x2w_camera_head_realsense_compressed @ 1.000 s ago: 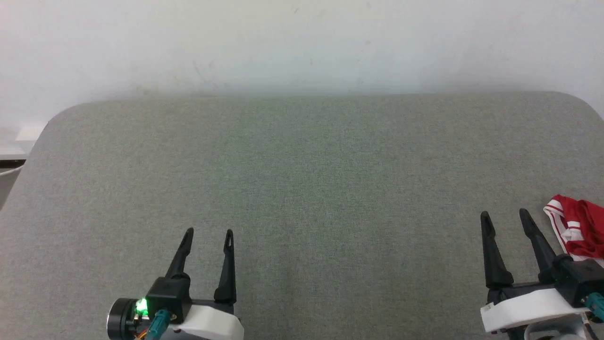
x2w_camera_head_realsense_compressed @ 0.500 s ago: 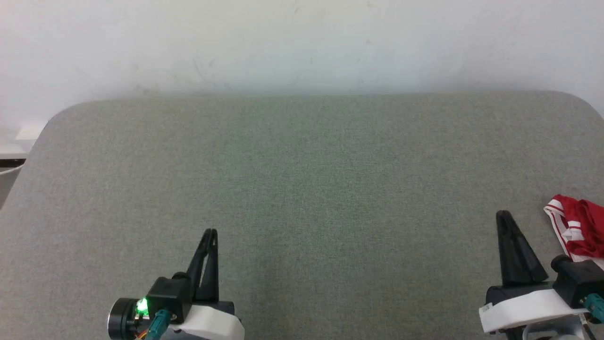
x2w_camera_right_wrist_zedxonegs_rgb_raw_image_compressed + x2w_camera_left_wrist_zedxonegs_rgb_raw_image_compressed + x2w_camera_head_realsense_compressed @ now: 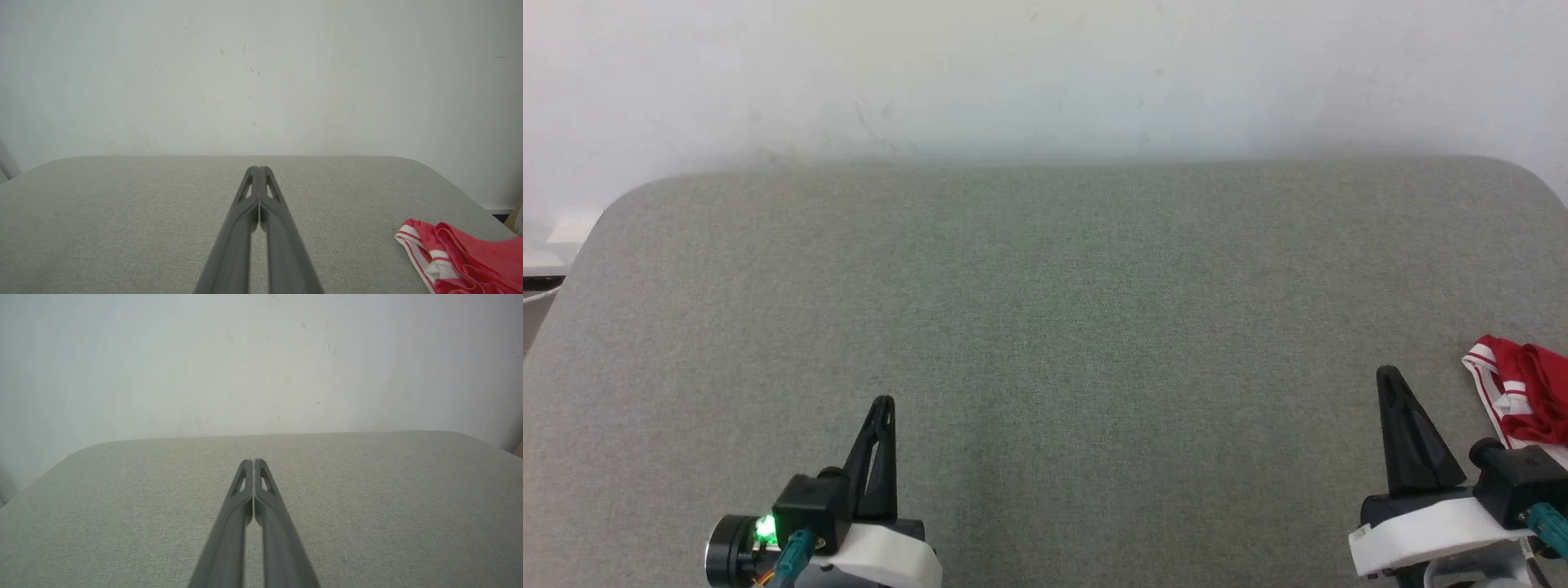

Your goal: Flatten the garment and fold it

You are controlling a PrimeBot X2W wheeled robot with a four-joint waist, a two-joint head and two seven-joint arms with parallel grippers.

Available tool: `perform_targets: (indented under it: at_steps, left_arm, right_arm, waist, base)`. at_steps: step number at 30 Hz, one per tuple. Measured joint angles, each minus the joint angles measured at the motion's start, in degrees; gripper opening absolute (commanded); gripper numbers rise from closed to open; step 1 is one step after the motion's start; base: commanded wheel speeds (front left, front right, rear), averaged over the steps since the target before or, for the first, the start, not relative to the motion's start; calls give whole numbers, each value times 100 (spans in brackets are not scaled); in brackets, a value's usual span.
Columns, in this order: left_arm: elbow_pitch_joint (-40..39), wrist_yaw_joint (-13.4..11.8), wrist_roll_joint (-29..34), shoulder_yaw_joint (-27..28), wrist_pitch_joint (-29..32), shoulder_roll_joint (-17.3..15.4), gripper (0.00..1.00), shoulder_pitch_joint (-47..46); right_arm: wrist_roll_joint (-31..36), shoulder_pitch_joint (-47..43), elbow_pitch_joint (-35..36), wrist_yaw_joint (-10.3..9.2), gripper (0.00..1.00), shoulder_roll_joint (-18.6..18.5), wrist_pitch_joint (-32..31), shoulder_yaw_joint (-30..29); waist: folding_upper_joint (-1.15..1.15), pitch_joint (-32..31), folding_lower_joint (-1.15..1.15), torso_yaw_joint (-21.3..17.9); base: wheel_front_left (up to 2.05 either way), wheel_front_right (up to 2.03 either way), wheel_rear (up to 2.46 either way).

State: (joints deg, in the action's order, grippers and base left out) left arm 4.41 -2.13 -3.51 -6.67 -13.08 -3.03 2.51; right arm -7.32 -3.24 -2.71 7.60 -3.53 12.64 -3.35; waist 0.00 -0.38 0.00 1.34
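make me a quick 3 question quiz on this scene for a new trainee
1. True or false: the left gripper is holding the garment.
2. Pick one. In the head view, the garment lies on the table:
A. to the right of the right gripper, bunched up
B. between the two grippers, spread flat
C. at the far edge, against the wall
3. Fill in the blank: both grippers have their jaws ___, with nothing between them.

Key: 1 false; 2 A; 3 shut
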Motion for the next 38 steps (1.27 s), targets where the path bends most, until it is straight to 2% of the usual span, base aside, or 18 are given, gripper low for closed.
perform_targets:
  at_steps: [38]
  left_arm:
    - [-138, 56, 60, 220, 437, 1, 0, -34]
  right_arm:
    - [232, 66, 69, 0, 0, 7, -413, 121]
  waist:
    - [0, 13, 0, -46]
  base:
    - [0, 0, 0]
